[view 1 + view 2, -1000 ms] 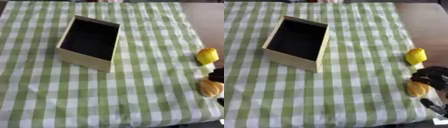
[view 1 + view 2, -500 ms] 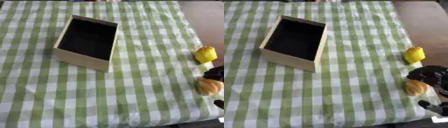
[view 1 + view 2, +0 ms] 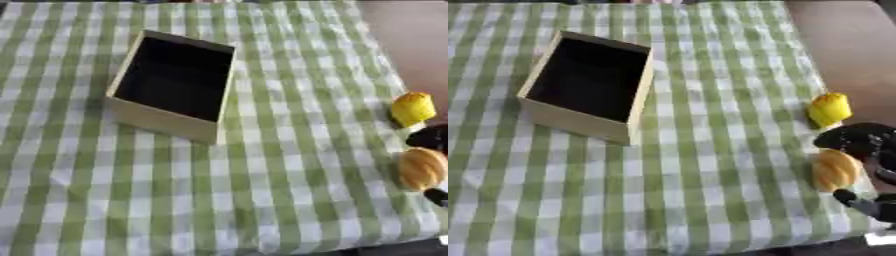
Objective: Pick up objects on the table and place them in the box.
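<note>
While one box (image 3: 166,127) waits, two baked goods.

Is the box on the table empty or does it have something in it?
Empty, as far as shows: the box interior is uniformly dark, nothing visible inside. The yellow object and orange object lie outside on the cloth.

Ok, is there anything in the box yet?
No, the box shows only its dark bare inside, while the yellow object and the orange object sit on the cloth at the right.
</note>
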`<control>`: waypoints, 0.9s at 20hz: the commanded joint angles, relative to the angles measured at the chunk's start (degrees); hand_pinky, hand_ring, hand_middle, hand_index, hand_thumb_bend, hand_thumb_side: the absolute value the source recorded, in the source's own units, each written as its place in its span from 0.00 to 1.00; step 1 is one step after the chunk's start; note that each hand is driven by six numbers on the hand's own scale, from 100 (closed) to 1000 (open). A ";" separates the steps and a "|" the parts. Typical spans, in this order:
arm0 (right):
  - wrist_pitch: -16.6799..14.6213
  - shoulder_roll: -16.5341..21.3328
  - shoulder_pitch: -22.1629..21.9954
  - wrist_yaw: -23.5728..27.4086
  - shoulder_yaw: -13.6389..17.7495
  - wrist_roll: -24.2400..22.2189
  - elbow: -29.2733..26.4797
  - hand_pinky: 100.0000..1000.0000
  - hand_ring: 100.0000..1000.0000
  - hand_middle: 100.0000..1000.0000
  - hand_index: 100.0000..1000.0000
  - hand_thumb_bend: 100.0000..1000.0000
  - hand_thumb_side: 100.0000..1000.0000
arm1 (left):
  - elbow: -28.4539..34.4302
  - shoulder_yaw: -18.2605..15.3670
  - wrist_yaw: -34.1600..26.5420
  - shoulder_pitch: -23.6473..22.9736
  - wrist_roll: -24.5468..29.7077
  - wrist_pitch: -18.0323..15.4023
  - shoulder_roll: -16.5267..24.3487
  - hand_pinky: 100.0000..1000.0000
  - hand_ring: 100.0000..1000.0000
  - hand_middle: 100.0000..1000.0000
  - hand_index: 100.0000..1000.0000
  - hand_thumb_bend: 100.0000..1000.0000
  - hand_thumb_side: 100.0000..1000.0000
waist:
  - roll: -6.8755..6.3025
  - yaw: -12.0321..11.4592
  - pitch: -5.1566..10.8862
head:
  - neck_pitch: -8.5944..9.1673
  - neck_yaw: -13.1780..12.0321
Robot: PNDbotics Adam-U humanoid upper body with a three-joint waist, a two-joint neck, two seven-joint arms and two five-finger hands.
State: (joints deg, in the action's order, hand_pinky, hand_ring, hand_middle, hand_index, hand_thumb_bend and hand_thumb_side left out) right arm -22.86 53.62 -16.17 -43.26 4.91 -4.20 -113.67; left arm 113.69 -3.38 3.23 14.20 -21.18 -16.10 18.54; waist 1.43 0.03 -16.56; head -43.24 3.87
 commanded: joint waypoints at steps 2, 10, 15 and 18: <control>1.10 1.76 0.18 0.43 0.97 -0.82 -0.92 0.85 0.86 0.83 0.92 0.33 0.05 | 0.90 0.03 -0.09 0.71 0.52 0.00 0.28 0.61 0.75 0.71 0.81 0.19 0.58 | -0.03 0.00 0.61 | 0.61 0.30; 2.92 1.19 -0.31 -0.08 1.72 -4.50 -0.92 0.85 0.86 0.83 0.92 0.37 0.10 | 0.90 -0.04 -0.06 0.71 0.64 0.07 0.16 0.61 0.75 0.71 0.81 0.18 0.58 | -0.18 0.03 0.38 | 0.61 0.21; 4.51 1.08 -0.11 0.11 2.35 -5.72 -0.82 0.85 0.86 0.82 0.92 0.37 0.11 | 0.90 0.00 -0.14 0.65 0.69 0.16 0.05 0.61 0.75 0.71 0.81 0.18 0.58 | -0.23 0.09 0.32 | 0.74 0.26; 5.37 1.32 0.51 0.72 2.47 -5.53 0.04 0.85 0.86 0.82 0.92 0.34 0.12 | 0.90 0.08 -0.21 0.60 0.79 0.26 -0.13 0.61 0.75 0.71 0.81 0.18 0.59 | -0.24 0.04 0.25 | 0.98 0.39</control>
State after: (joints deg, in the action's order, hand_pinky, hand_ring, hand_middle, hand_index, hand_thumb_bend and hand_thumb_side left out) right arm -17.92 53.62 -15.91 -43.19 6.34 -9.78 -113.55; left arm 113.69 -3.36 3.16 14.45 -20.51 -15.83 18.05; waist 1.19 0.01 -16.97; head -43.09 4.14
